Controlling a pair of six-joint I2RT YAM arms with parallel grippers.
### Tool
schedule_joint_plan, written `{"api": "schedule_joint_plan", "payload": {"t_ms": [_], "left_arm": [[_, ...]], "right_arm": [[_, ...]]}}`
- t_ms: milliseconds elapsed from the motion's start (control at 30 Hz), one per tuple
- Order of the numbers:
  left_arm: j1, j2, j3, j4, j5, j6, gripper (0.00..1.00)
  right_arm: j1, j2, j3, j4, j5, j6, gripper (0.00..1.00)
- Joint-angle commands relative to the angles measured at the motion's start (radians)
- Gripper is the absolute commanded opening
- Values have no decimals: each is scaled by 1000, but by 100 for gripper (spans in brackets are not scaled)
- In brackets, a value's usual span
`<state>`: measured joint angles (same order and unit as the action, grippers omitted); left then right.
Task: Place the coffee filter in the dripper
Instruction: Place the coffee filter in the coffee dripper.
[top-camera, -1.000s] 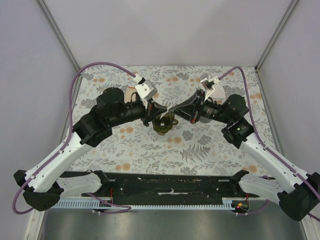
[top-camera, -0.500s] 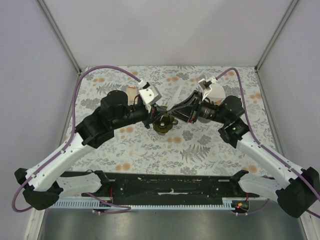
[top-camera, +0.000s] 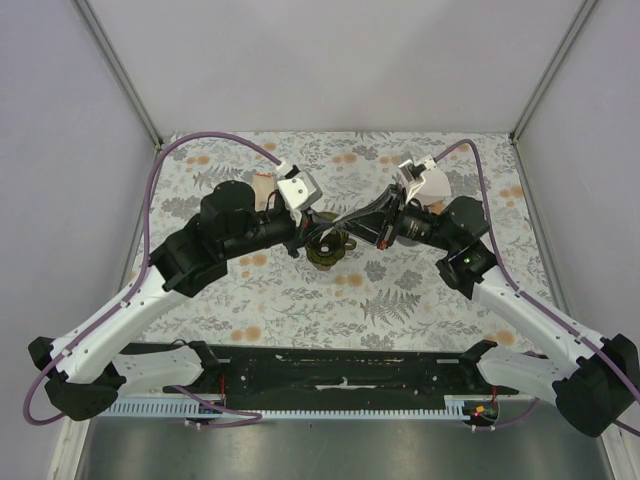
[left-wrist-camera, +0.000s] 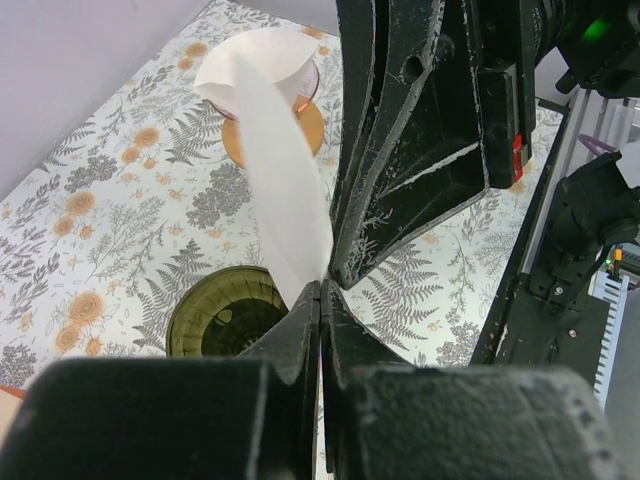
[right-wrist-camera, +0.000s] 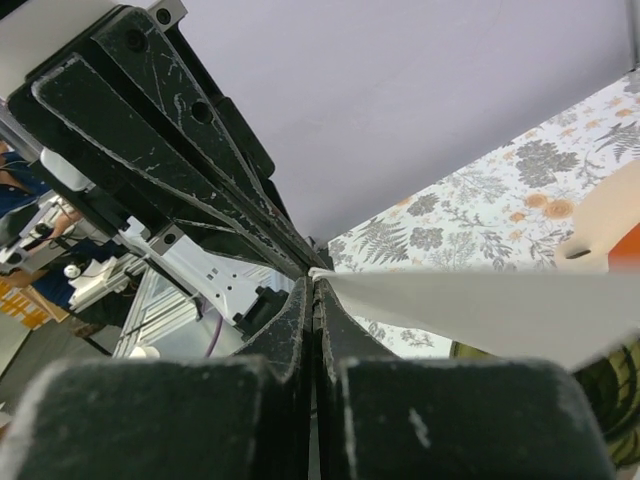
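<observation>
Currently both tools meet over the dripper (left-wrist-camera: 215, 320), tip to tip. Left gripper (left-wrist-camera: 321, 295): fingers pressed together, pinching the lower corner of the coffee filter (left-wrist-camera: 285, 170). Right gripper (right-wrist-camera: 313, 290): fingers likewise together, clamped on the same corner from the opposite side, as far as the wrist views show. Filter is folded flat, a long white strip hanging in air, up and away from the pinch; not in the dripper yet. Dripper sits on the floral table (top-camera: 400, 290), just below and beside the joined tips, mouth up, nothing in it.

Risks, as judged:
- Both grips share one small patch of thin paper. Any pull apart out of step could tear it.
- Filter looks unopened. Lowered flat, it would likely lie across the rim instead of seating as a cone.
- If one tool lets go early, the strip may swing or droop past the rim.
- Tips are crowded; a lateral correction could knock the light dripper.
</observation>
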<state>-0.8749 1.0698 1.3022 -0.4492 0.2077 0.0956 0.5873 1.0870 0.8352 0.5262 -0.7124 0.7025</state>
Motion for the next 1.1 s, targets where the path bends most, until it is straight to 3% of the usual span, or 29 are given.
{"api": "schedule_joint_plan", "payload": {"t_ms": [0,267,767,800,967,1067], "left_arm": [[-10,-16,2,14,7,20,2],[31,-22,-99,-16,-61,-77,4],[53,-24,-181,35,-94,-54,2],[53,-24,-185,38,-93,-53,2],[53,-31,-195,53,-77,-42,2],[53,-45,-207,72,-39,-25,2]], "right_arm": [[-1,-21,-18,-9,76,-69,0],[-1,39,-77,-2,97,-92,0],[-1,108,-99,31,42,-77,0],[0,100,-102,35,39,-81,3],[-1,50,-127,9,22,-139,41],[-1,65,-111,8,10,-109,51]]}}
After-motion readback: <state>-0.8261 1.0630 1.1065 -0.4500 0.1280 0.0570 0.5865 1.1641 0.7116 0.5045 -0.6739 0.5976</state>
